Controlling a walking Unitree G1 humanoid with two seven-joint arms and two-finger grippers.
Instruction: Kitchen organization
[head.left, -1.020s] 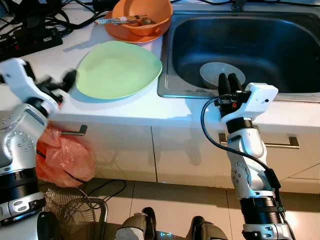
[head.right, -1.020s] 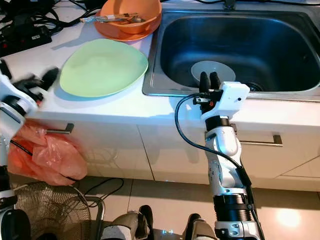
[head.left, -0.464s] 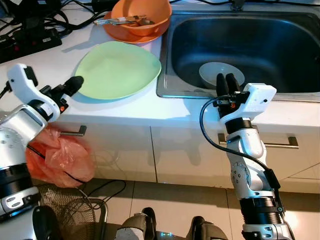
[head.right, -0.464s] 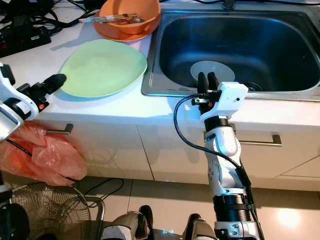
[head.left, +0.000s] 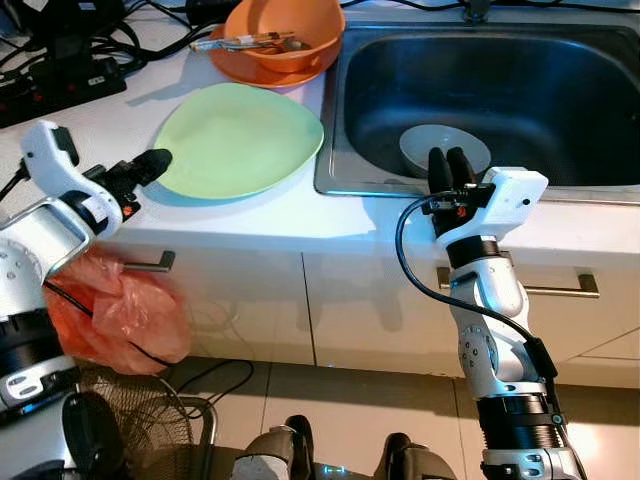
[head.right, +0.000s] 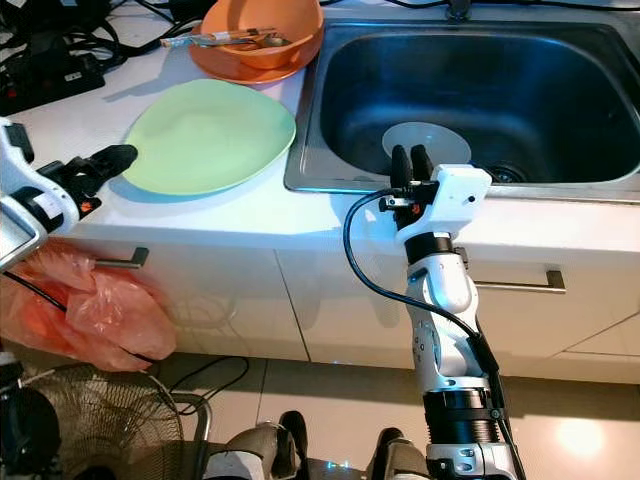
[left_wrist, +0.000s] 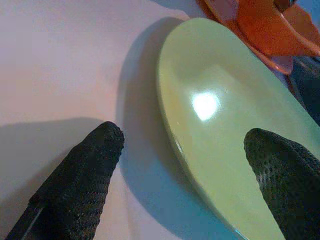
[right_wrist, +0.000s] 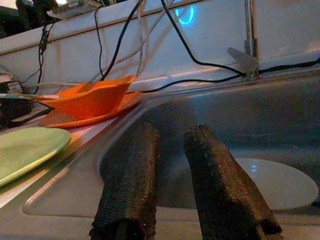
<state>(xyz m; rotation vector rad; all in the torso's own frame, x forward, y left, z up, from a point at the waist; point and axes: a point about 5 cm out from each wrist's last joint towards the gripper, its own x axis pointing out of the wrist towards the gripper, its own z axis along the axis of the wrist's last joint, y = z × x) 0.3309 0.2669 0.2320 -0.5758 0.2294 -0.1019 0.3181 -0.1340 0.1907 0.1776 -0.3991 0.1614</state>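
A light green plate (head.left: 240, 138) lies on the white counter, left of the steel sink (head.left: 328, 140). My left gripper (head.left: 150, 165) is open at the plate's near-left edge. In the left wrist view one of its fingers (left_wrist: 90, 165) is over the counter and the other over the green plate (left_wrist: 225, 115), so they straddle the rim. Behind the plate, an orange bowl (head.left: 285, 30) with utensils sits on an orange plate. A small white dish (head.left: 445, 140) rests in the sink's basin. My right gripper (head.left: 447, 160) is shut and empty, upright at the sink's front rim.
A power strip and tangled cables (head.left: 60, 70) lie at the back left of the counter. An orange plastic bag (head.left: 120, 310) hangs below the counter by a drawer handle. A wire fan (head.left: 140, 420) stands on the floor. A second drawer handle (head.left: 560, 288) is beneath the sink.
My left gripper has swung in from the left to the green plate's edge and steadied there. The right gripper has shifted only slightly to the left.
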